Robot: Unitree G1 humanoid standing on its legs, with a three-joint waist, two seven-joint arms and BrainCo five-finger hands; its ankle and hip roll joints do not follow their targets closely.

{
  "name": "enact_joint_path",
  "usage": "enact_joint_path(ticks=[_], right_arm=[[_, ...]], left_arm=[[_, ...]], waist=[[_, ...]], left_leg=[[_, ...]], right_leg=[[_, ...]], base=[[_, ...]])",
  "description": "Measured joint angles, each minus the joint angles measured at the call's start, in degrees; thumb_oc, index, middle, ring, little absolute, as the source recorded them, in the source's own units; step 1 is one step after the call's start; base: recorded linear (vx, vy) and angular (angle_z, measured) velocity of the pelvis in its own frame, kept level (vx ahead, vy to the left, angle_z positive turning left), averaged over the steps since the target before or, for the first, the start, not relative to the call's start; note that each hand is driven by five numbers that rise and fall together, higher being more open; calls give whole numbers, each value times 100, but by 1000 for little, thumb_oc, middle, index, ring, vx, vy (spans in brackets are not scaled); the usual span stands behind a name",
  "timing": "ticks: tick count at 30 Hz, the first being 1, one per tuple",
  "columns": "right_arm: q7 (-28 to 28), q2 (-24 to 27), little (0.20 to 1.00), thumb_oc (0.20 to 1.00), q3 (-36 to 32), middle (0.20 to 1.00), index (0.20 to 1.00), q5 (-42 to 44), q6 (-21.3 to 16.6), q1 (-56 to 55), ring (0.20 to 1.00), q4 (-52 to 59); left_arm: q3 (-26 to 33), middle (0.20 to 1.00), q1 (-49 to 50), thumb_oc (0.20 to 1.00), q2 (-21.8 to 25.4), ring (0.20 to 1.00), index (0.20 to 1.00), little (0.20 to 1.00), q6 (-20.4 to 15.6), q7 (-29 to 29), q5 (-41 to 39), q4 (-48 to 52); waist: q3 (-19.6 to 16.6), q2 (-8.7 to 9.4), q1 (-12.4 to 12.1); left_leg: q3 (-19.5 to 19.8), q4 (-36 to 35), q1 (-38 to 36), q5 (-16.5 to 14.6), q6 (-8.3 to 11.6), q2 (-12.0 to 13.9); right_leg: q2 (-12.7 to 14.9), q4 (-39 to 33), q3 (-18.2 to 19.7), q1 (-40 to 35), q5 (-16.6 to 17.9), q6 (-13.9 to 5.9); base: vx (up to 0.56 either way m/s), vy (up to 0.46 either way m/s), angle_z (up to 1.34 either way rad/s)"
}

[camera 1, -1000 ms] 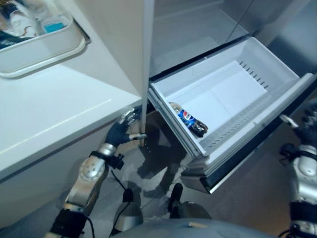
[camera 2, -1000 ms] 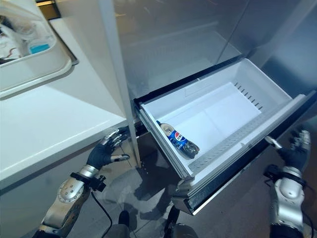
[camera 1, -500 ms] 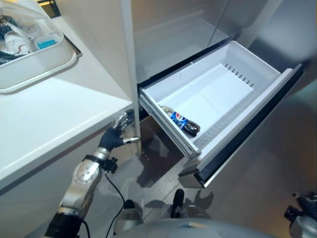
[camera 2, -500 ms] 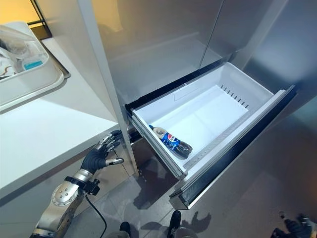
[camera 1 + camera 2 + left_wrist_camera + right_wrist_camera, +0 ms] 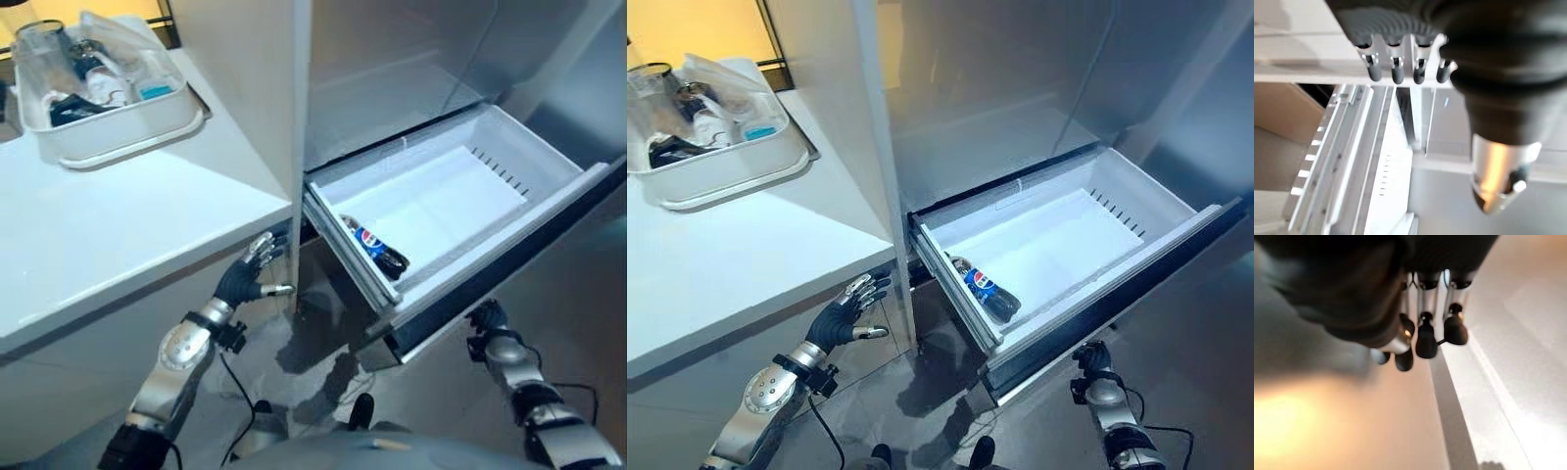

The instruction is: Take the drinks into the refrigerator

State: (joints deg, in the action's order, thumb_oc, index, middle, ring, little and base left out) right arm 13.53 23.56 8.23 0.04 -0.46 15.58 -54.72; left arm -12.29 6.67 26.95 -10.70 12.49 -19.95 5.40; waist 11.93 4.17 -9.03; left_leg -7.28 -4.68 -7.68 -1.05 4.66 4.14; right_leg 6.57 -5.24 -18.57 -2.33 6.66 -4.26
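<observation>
White drawer (image 5: pixel 549 162) open, bottle (image 5: pixel 375 247) inside; your left hand (image 5: pixel 251 279) spread empty, right hand (image 5: pixel 487 318) empty, open or closed unclear. Next: push drawer shut.

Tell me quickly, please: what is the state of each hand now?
Left hand: open, fingers spread, holding nothing, beside the drawer.
Right hand: below the drawer front; holding nothing, whether open or closed cannot be told.

Paired head views down onto the shared open drawer (image 5: pixel 441 211); close wrist views.
</observation>
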Motion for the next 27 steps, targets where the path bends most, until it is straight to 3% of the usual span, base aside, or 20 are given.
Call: enact_joint_path(ticks=[7, 11, 14, 20, 21, 22, 23, 27], right_arm=[[-332, 125, 200, 200, 1260, 200, 200, -1154, 142, 1135, 200, 94], [-483, -149, 200, 200, 1605, 200, 200, -1710, 44, 1721, 200, 709], [-564, -380, 200, 200, 1740, 200, 200, -2002, -231, 2138, 200, 1238], [-566, -595, 200, 200, 1729, 200, 200, -2134, -416, 2584, 200, 1375], [-566, -597, 718, 718, 1731, 718, 718, -2134, -412, 2570, 718, 1348], [-563, -595, 953, 953, 1719, 953, 953, -2131, -419, 2561, 953, 1347], [-549, -595, 1000, 1000, 1674, 1000, 1000, -2122, -422, 2476, 1000, 1335], [-527, -707, 1000, 1000, 1421, 1000, 1000, -1879, -408, 1956, 1000, 1137]], left_arm=[[-2, 1000, -34, 1000, -188, 1000, 1000, 1000, -2, -174, -7, -17], [-9, 1000, -32, 1000, -249, 1000, 1000, 1000, -1, -266, -6, -19], [-10, 1000, -103, 1000, -275, 1000, 1000, 1000, -1, -306, -6, -18], [-24, 1000, -171, 1000, -280, 1000, 1000, 1000, -1, -358, -7, -18], [-24, 1000, -171, 1000, -278, 1000, 1000, 1000, -1, -359, -7, -18], [-27, 1000, -179, 1000, -278, 1000, 1000, 1000, 0, -358, -6, -20], [-36, 1000, -196, 1000, -280, 1000, 1000, 1000, 2, -358, -7, -20], [-65, 1000, -191, 1000, -303, 1000, 1000, 1000, 13, -376, -12, -61]], waist=[[78, -8, -160], [168, -67, -359], [213, -85, -471], [245, -37, -751], [253, -25, -746], [259, -13, -723], [268, 2, -713], [276, 23, -650]], left_leg=[[277, 43, 339, 104, 52, 58], [347, 44, 357, 141, 64, 64], [422, 53, 379, 154, 60, 46], [432, 37, 351, 157, 52, 3], [432, 32, 324, 157, 50, -7], [430, 32, 314, 156, 48, -9], [429, 28, 282, 155, 47, -10], [412, 5, 226, 157, 38, -10]], right_leg=[[-38, -1, -266, 156, 11, 78], [-42, 0, -331, 160, 6, 91], [-23, 1, -395, 160, -10, 81], [26, 2, -400, 124, -41, 54], [34, 2, -401, 94, -46, 46], [35, 2, -400, 90, -46, 46], [35, 2, -400, 58, -46, 46], [35, 2, -383, 23, -43, 42]], base=[[-6, 7, 19], [5, 17, 9], [8, 17, 13], [3, 4, 4], [0, 0, 0], [0, 0, 0], [1, 13, -3], [0, 3, -1]])
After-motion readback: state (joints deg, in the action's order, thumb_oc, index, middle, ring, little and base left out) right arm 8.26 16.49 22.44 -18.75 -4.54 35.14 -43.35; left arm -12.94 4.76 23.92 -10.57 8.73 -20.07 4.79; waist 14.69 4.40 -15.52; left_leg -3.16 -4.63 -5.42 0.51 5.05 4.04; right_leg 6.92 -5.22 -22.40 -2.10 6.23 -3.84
